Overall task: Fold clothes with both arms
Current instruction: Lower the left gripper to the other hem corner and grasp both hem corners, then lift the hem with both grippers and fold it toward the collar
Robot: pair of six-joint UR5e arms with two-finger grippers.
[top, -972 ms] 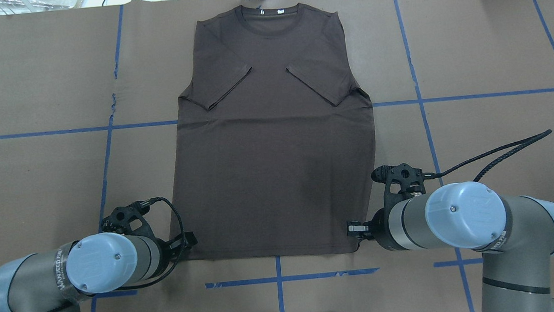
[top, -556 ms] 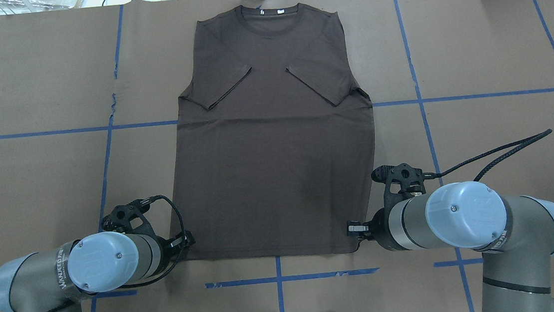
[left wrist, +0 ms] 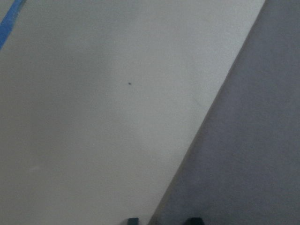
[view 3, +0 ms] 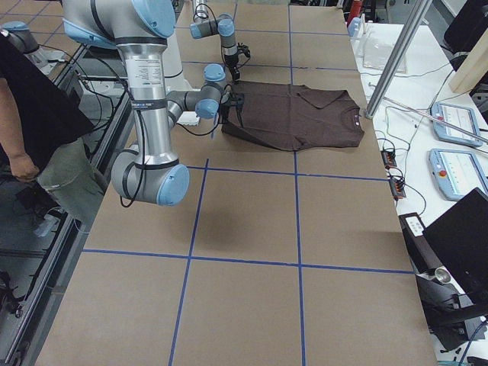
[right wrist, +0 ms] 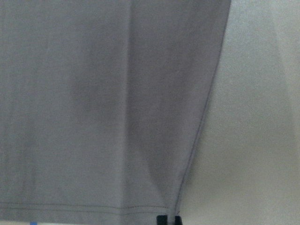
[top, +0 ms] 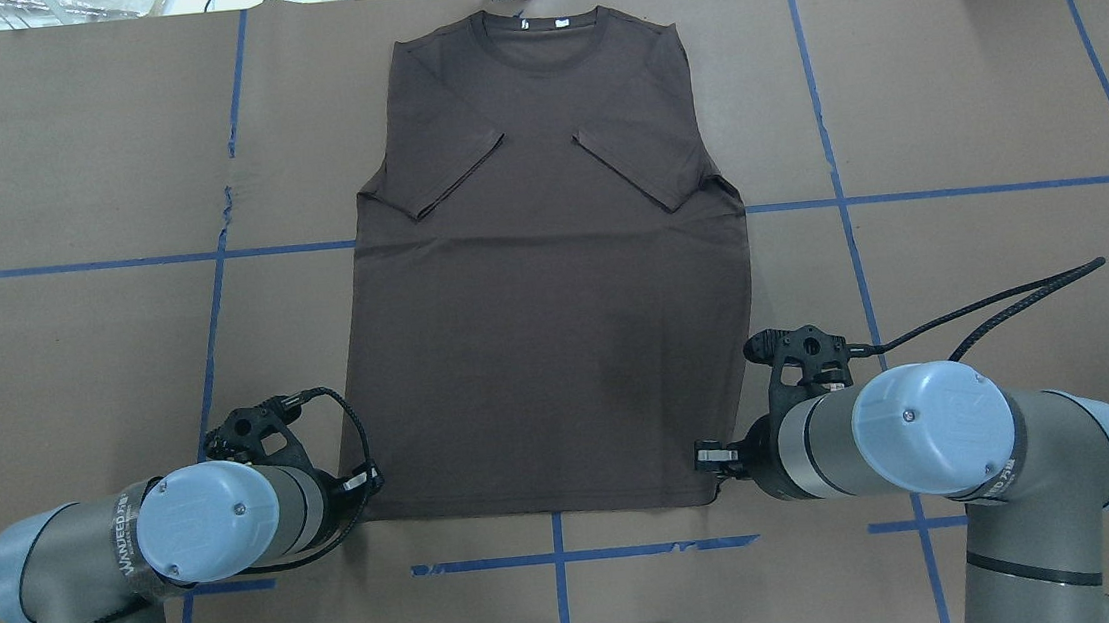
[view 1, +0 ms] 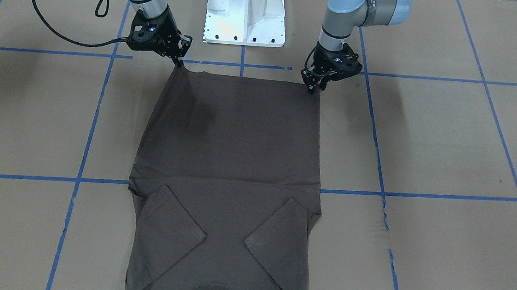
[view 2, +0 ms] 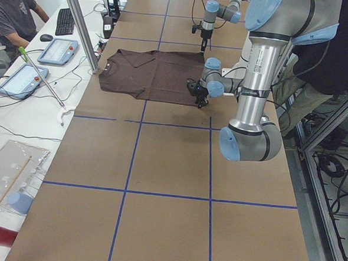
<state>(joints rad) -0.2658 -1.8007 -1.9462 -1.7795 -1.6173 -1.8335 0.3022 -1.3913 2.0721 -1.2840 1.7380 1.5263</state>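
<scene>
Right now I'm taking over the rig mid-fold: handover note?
Left gripper: open, astride one hem corner of the dark brown short-sleeved T-shirt.
Right gripper: shut on the other hem corner, which looks slightly lifted.
The shirt lies flat on the brown paper-covered table, collar away from the robot.
Done: sleeves folded in.
Left: probably close the left gripper, then carry the hem towards the collar.

Bright, even overhead light, soft shadows
Both wrist views are fairly sharp but washed pale; a diffuse dark shadow lies on the T-shirt [view 1: 229, 161] just beside the right gripper [view 1: 181, 63].
</scene>
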